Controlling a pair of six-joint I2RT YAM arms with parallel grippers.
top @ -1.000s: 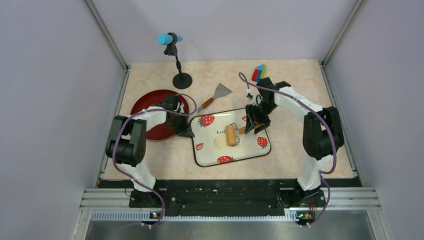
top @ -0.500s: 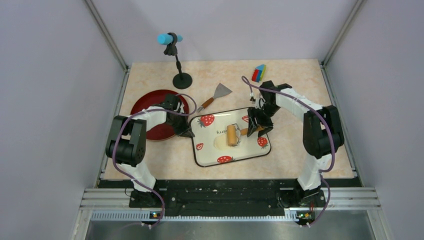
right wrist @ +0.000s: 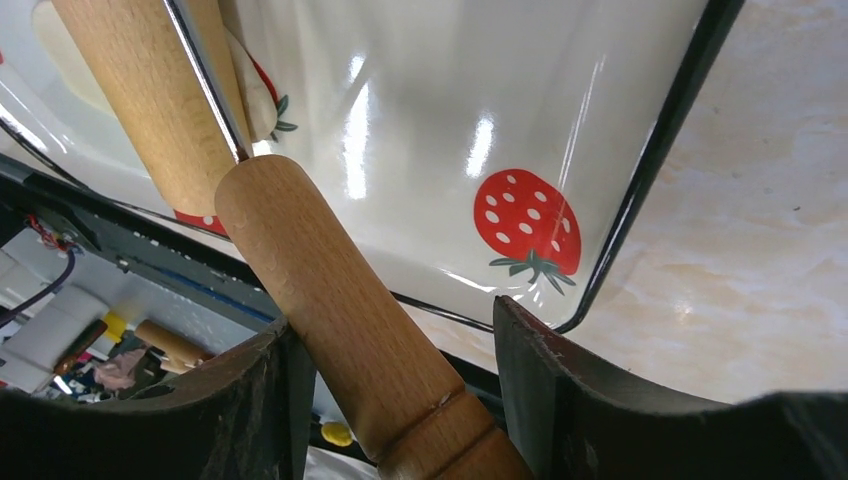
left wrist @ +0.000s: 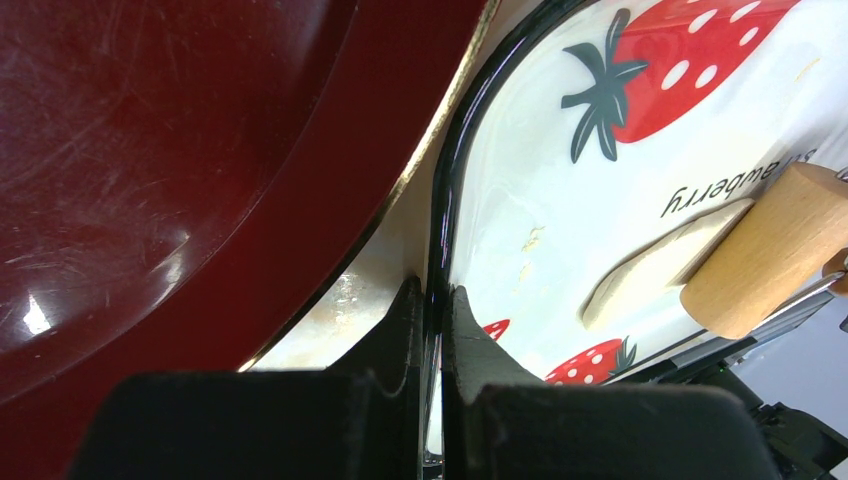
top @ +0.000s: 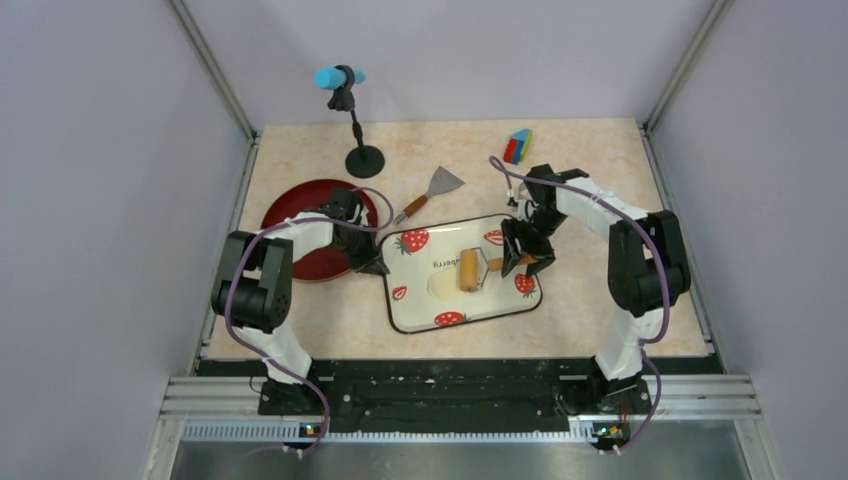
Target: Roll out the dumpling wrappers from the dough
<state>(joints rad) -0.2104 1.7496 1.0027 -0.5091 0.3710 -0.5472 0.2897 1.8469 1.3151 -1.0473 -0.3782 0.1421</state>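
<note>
Two claws in view. The left claw (top: 378, 266) (left wrist: 432, 295) is pressed together, pinching the black rim of the white rectangular enamel tray with strawberry prints (top: 415, 305) (left wrist: 520, 180) (right wrist: 430, 120). The right claw (top: 522, 264) (right wrist: 395, 330) is spread. The handle of the tan wooden roller (top: 467, 270) (left wrist: 770, 245) (right wrist: 150, 90) lies between its fingers, against one finger and with a clear gap to the other.

Change from a second ago: the right claw has backed off towards the tray's right edge and its fingers stand wider. More of the handle shows between claw and drum, and the drum has turned a little. The left claw and the tray have not moved.

The pale cream flat dough sheet (top: 443, 287) (left wrist: 650, 275) lies on the tray between the two claws. The roller drum rests on the end of the sheet nearer the right claw.

A dark red round plate (top: 290, 215) (left wrist: 150, 150) sits just beside the left claw, on the far side from the tray. A metal scraper with a wooden handle (top: 432, 190) lies beyond the tray, between the claws. A black stand with a blue foam top (top: 352, 120) is well beyond the left claw. A red, blue and yellow block (top: 517, 146) is beyond the right claw.

Surface: a beige marbled tabletop (top: 580, 310). Plain pale lilac walls (top: 450, 50) close it in on three sides.
</note>
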